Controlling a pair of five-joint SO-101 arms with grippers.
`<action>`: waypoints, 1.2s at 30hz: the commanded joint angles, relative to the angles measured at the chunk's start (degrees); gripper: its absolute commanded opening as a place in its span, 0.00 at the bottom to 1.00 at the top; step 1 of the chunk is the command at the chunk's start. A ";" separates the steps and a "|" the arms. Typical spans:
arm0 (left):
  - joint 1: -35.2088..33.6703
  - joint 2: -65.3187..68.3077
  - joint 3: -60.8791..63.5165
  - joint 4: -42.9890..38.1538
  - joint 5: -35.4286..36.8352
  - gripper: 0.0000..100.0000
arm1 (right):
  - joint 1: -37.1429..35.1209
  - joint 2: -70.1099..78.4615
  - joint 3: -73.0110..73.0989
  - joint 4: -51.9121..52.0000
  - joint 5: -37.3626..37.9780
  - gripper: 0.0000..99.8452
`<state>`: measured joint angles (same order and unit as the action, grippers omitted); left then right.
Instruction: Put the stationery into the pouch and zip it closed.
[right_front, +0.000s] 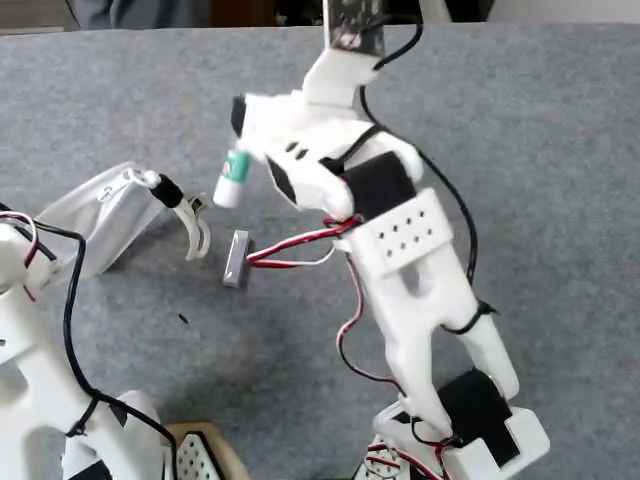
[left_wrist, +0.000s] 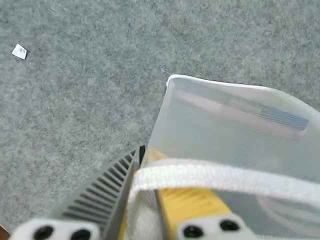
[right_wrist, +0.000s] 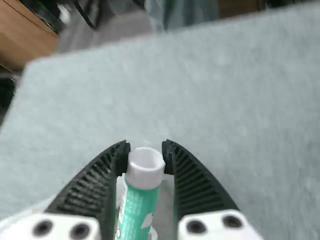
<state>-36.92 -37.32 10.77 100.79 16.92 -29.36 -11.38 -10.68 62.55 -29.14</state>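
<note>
A green and white glue stick (right_front: 232, 177) hangs in the air, my right gripper (right_front: 246, 155) shut on it above the grey table. In the right wrist view the glue stick (right_wrist: 140, 192) sits between the black ribbed fingers (right_wrist: 192, 182) of my right gripper (right_wrist: 145, 148), white cap outward. The translucent white pouch (right_front: 98, 207) stands to its left, mouth toward the glue stick, with a dark zip pull (right_front: 166, 189) at its end. My left gripper (left_wrist: 147, 153) is shut on the pouch rim (left_wrist: 225, 176). Inside the pouch (left_wrist: 220, 120) lies a white and blue pen (left_wrist: 255, 112).
A small grey block (right_front: 236, 258) lies on the table beside the right arm's red and white wires (right_front: 300, 240), just below the glue stick. A white scrap (left_wrist: 19, 51) lies on the carpet-like cover. A wooden edge (right_wrist: 25, 35) lies beyond the table.
</note>
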 joint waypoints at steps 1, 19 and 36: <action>-0.57 0.35 0.13 -0.79 0.18 0.03 | -0.97 -2.51 -6.99 -2.11 2.46 0.01; 13.41 0.00 -0.40 -0.62 -3.96 0.03 | -14.86 -6.46 -13.05 -5.80 4.40 0.01; 12.70 -0.09 -4.79 0.09 -3.52 0.03 | -15.47 -6.64 1.45 -11.16 4.40 0.01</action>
<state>-23.74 -37.05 7.87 100.70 13.58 -44.57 -16.31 -9.10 54.02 -25.19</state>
